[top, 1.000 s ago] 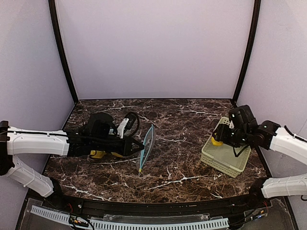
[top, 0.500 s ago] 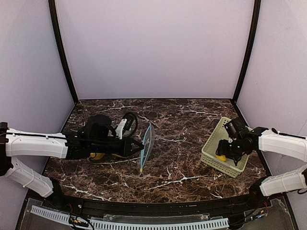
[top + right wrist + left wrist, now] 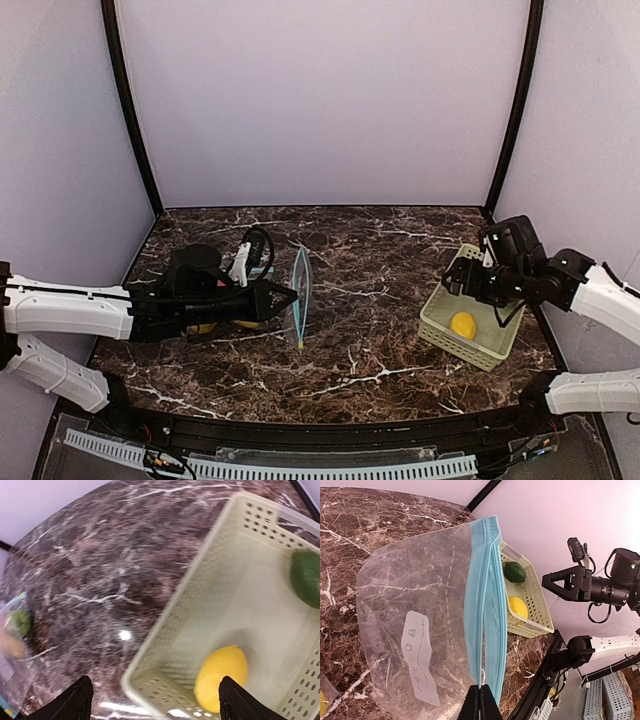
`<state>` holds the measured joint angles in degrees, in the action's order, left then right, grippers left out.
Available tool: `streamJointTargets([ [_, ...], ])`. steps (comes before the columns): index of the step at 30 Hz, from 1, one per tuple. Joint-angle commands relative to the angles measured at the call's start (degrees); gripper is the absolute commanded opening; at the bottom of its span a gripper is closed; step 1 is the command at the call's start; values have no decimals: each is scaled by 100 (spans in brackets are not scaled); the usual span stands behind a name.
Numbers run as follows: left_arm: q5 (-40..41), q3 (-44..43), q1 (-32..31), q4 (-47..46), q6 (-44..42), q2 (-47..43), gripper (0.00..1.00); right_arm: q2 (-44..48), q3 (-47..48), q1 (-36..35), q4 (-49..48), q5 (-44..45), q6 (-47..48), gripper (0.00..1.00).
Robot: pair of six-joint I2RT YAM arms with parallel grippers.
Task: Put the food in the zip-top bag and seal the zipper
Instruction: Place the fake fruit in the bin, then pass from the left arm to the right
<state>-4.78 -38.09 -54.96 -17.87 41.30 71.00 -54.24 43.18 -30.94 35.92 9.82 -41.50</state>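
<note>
My left gripper (image 3: 287,297) is shut on the blue zipper edge (image 3: 482,605) of the clear zip-top bag (image 3: 302,292) and holds it upright on the marble; its fingertips (image 3: 476,700) are pressed together on the strip. A light green ball (image 3: 21,621) shows blurred beyond the bag. My right gripper (image 3: 462,288) is wide open and empty, hovering above the pale green basket (image 3: 437,302). In the basket lie a yellow piece (image 3: 463,324) and a dark green piece (image 3: 306,577). Another yellow piece (image 3: 205,326) lies under my left arm.
The basket (image 3: 165,630) stands at the table's right side, near the right wall and black frame post. The left arm stretches across the left half of the dark marble table (image 3: 380,260). A black rail runs along the near edge.
My right gripper dipped toward the basket's near side, then rose back open; the yellow piece now lies free lower in the basket. My left gripper drew the bag slightly left and more upright.
</note>
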Motion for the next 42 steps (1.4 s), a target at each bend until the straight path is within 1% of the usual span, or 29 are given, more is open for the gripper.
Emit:
streamJointTargets([
  [1, 590, 119, -97, -501, 301, -155, 1, -130, 595, -1105, -287, -75, -85, 82],
  [4, 776, 146, -111, -613, 392, -172, 1, -686, 981, -2017, -625, 209, -384, 75],
  [7, 909, 151, -127, -633, 416, -174, 1, -1299, 1379, -2812, -1117, 486, -500, 66],
  [8, 933, 156, -126, -632, 424, -174, 1, -1544, 1537, -3084, -1255, 523, -511, 61],
  [10, 962, 179, -132, -649, 437, -174, 1, -2006, 1878, -3418, -1517, 541, -488, 55],
  [14, 1009, 266, -133, -684, 481, -210, 1, -2798, 2494, -3852, -1882, 556, -398, 49],
  [19, 1026, 344, -129, -704, 525, -267, 1, -3463, 2947, -3960, -1967, 580, -381, 40],
  [24, 1000, 392, -142, -755, 560, -280, 1, -3867, 3186, -3959, -1901, 708, -384, 34],
  [30, 988, 422, -139, -792, 589, -303, 1, -4394, 3601, -3956, -1491, 885, -379, 29],
  [32, 987, 449, -141, -814, 603, -321, 1, -4531, 3699, -3956, -1366, 976, -393, 26],
  [34, 999, 496, -143, -832, 607, -361, 1, -4665, 3776, -3956, -1176, 1141, -447, 22],
  [37, 1059, 616, -144, -761, 596, -466, 1, -4720, 3801, -3923, -1023, 1236, -494, 9],
  [39, 1156, 717, -143, -556, 543, -604, 1, -4647, 3759, -3900, -1022, 1252, -448, 0],
  [42, 1396, 886, -146, 47, 404, -943, 1, -4504, 3703, -3879, -979, 1315, -219, 0],
])
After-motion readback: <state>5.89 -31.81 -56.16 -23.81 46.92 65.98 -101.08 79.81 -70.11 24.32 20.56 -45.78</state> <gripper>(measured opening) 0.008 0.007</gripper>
